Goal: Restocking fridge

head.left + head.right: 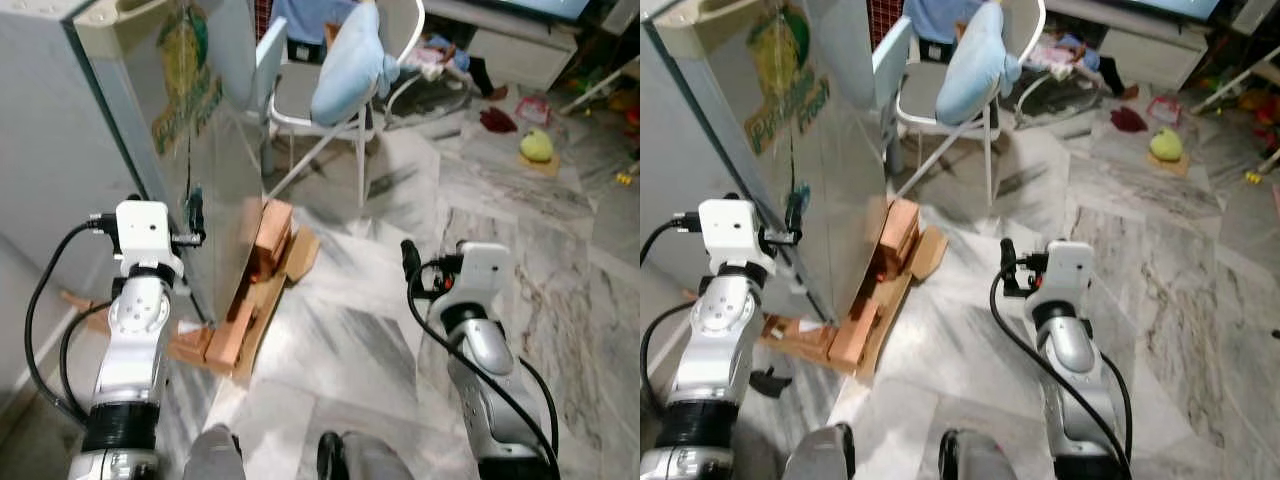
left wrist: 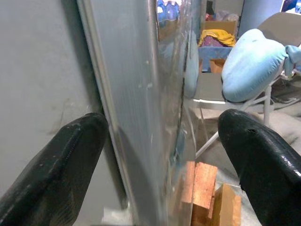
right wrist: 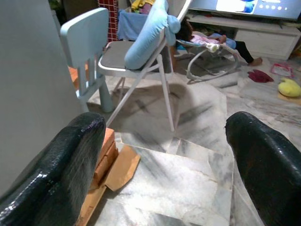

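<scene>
- Fridge (image 1: 150, 120) stands to my front-left, tall silver box raised on wooden blocks (image 1: 262, 262) and flattened cardboard (image 1: 923, 252) on the marble floor (image 1: 360, 340).
- My left gripper (image 2: 162, 162) is up at the fridge's near vertical edge (image 2: 136, 117); fingers spread wide, one finger (image 2: 56, 165) on the grey side, the other on the shiny front face, so the edge runs straight up between them. Nothing held.
- Can't tell from these frames if either finger pad touches the metal; looks just beside it.
- Key relation: the door edge's long axis is vertical and it sits dead ahead of the left gripper, between the fingers. Left arm is clearly the nearer one.
- My right gripper (image 3: 164, 169) hangs low over open floor, well apart from the fridge; fingers wide too, empty. It looks past the blocks toward a white folding chair (image 3: 136, 56) with a light blue cushion (image 1: 352, 62).
- No food or bottles to stock seen near me; toys and a green ball (image 1: 537, 146) lie far off to the right.
- My guess: task is at the very start, door not yet opened. Next move likely pinching or hooking that vertical edge with the left and pulling it out.
- Risk: fridge sits on loose blocks, a hard tug could rock it.
</scene>
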Controlling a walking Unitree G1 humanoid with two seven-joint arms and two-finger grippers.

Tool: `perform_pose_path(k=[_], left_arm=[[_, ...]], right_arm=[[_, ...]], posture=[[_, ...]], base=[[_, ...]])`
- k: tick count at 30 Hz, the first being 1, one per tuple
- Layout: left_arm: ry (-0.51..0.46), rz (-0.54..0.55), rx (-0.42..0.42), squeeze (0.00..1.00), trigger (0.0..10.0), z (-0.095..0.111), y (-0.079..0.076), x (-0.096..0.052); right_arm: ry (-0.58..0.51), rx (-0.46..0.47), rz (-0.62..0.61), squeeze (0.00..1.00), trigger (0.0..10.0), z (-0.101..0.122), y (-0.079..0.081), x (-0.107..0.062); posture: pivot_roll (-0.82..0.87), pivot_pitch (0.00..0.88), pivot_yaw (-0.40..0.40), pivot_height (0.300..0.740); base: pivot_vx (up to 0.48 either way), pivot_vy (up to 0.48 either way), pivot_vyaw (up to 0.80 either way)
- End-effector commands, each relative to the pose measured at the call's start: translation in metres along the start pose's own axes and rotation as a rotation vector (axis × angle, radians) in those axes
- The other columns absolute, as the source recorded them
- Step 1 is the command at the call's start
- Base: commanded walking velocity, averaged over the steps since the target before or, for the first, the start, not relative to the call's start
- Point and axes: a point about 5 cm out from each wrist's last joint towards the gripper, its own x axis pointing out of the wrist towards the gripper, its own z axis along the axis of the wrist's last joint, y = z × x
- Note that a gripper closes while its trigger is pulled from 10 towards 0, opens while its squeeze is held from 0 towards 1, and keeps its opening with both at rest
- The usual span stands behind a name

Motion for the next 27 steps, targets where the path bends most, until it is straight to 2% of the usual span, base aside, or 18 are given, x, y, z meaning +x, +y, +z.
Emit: perform_pose_path(k=[1, 2, 4, 8, 13, 16, 17, 19, 20, 21, 24, 27], left_arm=[[0.014, 0.006, -0.017, 0.0, 10.0, -0.004, 0.0, 0.001], [0.011, -0.002, -0.03, 0.0, 10.0, -0.003, -0.001, 0.006], [0.011, -0.002, -0.03, 0.0, 10.0, -0.003, -0.001, 0.006], [0.005, 0.015, -0.013, 0.0, 10.0, 0.0, -0.004, 0.024], [-0.011, -0.007, -0.005, 0.0, 10.0, 0.003, -0.01, 0.03], [-0.023, -0.111, -0.023, 0.0, 10.0, 0.008, -0.029, 0.032], [-0.023, -0.111, -0.023, 0.0, 10.0, 0.008, -0.029, 0.032], [-0.056, -0.276, -0.016, 0.0, 10.0, 0.015, -0.056, 0.028], [-0.078, -0.387, -0.021, 0.0, 10.0, 0.021, -0.076, 0.022], [-0.078, -0.387, -0.021, 0.0, 10.0, 0.021, -0.076, 0.022], [-0.122, -0.567, -0.034, 0.0, 10.0, 0.031, -0.11, 0.006], [-0.128, -0.631, -0.057, 0.0, 10.0, 0.031, -0.121, -0.006]], right_arm=[[0.001, -0.012, -0.014, 0.0, 10.0, 0.002, -0.005, -0.003], [0.003, -0.012, -0.019, 0.0, 10.0, 0.002, -0.006, -0.004], [0.003, -0.012, -0.019, 0.0, 10.0, 0.002, -0.006, -0.004], [0.005, -0.02, -0.033, 0.0, 10.0, 0.003, -0.009, -0.007], [0.001, -0.026, -0.04, 0.0, 10.0, 0.005, -0.011, -0.006], [-0.003, -0.03, -0.052, 0.0, 10.0, 0.005, -0.013, -0.006], [-0.003, -0.03, -0.052, 0.0, 10.0, 0.005, -0.013, -0.006], [-0.012, -0.034, -0.072, 0.0, 10.0, 0.007, -0.015, -0.005], [-0.017, -0.039, -0.091, 0.0, 10.0, 0.008, -0.016, -0.005], [-0.017, -0.039, -0.091, 0.0, 10.0, 0.008, -0.016, -0.005], [-0.023, -0.054, -0.124, 0.0, 10.0, 0.01, -0.019, -0.004], [-0.023, -0.057, -0.13, 0.0, 10.0, 0.01, -0.02, -0.006]], posture=[[0.0, 0.151, -0.105, 0.74], [0.0, 0.151, -0.105, 0.74], [0.0, 0.151, -0.105, 0.74], [-0.02, 0.148, -0.1, 0.74], [-0.03, 0.144, -0.098, 0.74], [-0.02, 0.139, -0.1, 0.74], [-0.02, 0.139, -0.1, 0.74], [-0.02, 0.137, -0.101, 0.74], [-0.02, 0.133, -0.102, 0.74], [-0.02, 0.133, -0.102, 0.74], [-0.02, 0.121, -0.094, 0.74], [-0.02, 0.119, -0.094, 0.74]], base=[[0.0, 0.0, 0.0], [0.0, 0.0, 0.0], [0.0, 0.0, 0.0], [0.0, 0.0, 0.0], [0.0, 0.0, 0.0], [0.0, 0.0, 0.0], [0.0, 0.0, 0.0], [0.0, 0.0, 0.0], [0.0, 0.0, 0.0], [0.0, 0.0, 0.0], [0.0, 0.0, 0.0], [0.0, 0.0, 0.0]])
